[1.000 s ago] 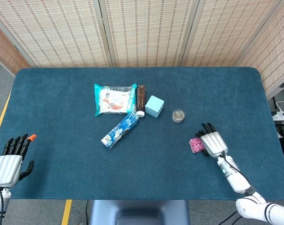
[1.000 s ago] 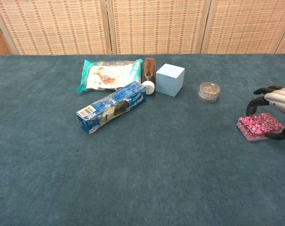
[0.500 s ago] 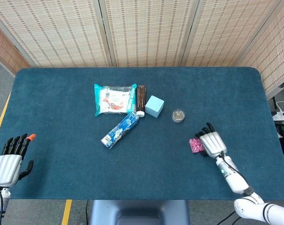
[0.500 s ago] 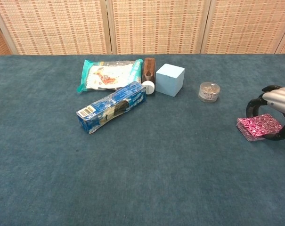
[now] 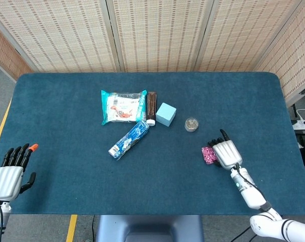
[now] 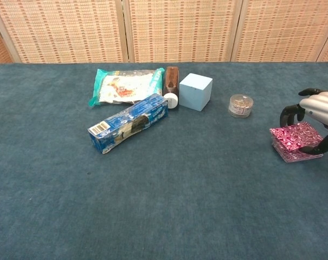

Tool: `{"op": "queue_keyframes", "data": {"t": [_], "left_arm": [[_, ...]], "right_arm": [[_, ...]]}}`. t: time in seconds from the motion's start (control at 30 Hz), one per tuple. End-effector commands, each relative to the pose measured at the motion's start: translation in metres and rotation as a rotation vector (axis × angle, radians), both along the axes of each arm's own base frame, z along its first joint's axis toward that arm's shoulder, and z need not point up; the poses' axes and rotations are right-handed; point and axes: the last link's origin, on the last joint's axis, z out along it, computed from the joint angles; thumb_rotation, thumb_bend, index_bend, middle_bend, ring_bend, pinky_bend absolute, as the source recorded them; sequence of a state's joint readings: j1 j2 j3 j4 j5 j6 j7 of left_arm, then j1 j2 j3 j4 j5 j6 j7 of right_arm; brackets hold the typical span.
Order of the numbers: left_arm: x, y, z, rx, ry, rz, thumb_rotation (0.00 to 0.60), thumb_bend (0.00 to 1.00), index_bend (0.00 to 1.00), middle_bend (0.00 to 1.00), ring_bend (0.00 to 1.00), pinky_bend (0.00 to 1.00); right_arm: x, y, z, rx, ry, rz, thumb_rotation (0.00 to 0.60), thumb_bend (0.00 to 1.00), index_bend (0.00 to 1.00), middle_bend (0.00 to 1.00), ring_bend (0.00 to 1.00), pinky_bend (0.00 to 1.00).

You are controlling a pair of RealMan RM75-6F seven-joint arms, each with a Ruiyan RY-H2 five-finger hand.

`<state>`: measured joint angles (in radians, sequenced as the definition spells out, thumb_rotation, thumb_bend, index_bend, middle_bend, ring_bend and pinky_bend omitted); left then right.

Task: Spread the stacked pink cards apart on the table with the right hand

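Note:
The pink cards (image 6: 294, 140) lie in a small stack at the right of the table, the upper cards shifted a little left of the lower ones. My right hand (image 6: 317, 115) arches over them, fingers curled down at the far edge and the thumb at the near right edge, gripping the upper cards. In the head view the right hand (image 5: 227, 153) hides part of the pink cards (image 5: 208, 155). My left hand (image 5: 11, 174) hovers at the table's near left edge, fingers apart and holding nothing.
A small round tin (image 6: 240, 105) stands just left of the cards. Further left sit a light blue box (image 6: 195, 91), a brown bottle (image 6: 171, 84), a green snack bag (image 6: 126, 85) and a blue packet (image 6: 129, 123).
My right hand has moved slightly left and closed over the stack. The upper pink cards have slid left with it, off the lower ones. The left hand has stayed put.

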<state>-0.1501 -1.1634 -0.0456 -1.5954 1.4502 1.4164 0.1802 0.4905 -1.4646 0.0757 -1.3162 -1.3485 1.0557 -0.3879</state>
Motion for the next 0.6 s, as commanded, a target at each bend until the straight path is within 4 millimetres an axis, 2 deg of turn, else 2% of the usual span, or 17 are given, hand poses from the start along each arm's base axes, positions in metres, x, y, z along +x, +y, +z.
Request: {"op": "queue_keyframes", "data": {"t": [0.03,0.2,0.37,0.5,0.6], "left_arm": [[0.000,0.000,0.000,-0.002,0.000,0.003,0.600,0.44,0.00,0.00,0.00,0.00],[-0.001,-0.001,0.003,0.004,-0.005,0.003,0.600,0.43,0.00,0.00,0.00,0.00],[-0.001,-0.001,0.006,0.015,-0.012,0.003,0.600,0.44,0.00,0.00,0.00,0.00],[0.000,-0.002,0.010,0.026,-0.021,-0.008,0.600,0.44,0.00,0.00,0.00,0.00],[-0.002,-0.003,0.010,0.027,-0.025,-0.004,0.600,0.44,0.00,0.00,0.00,0.00]], "right_arm": [[0.016,0.008,0.000,0.002,-0.016,0.052,0.600,0.18,0.62,0.50,0.32,0.00],[0.048,0.019,-0.014,0.067,-0.059,0.127,0.600,0.18,0.62,0.50,0.32,0.00],[0.074,0.027,-0.044,0.150,-0.048,0.198,0.600,0.18,0.60,0.50,0.32,0.00],[0.080,0.028,-0.065,0.180,-0.030,0.206,0.600,0.18,0.44,0.50,0.32,0.00],[0.080,0.028,-0.073,0.190,-0.020,0.202,0.600,0.18,0.37,0.48,0.32,0.00]]}}
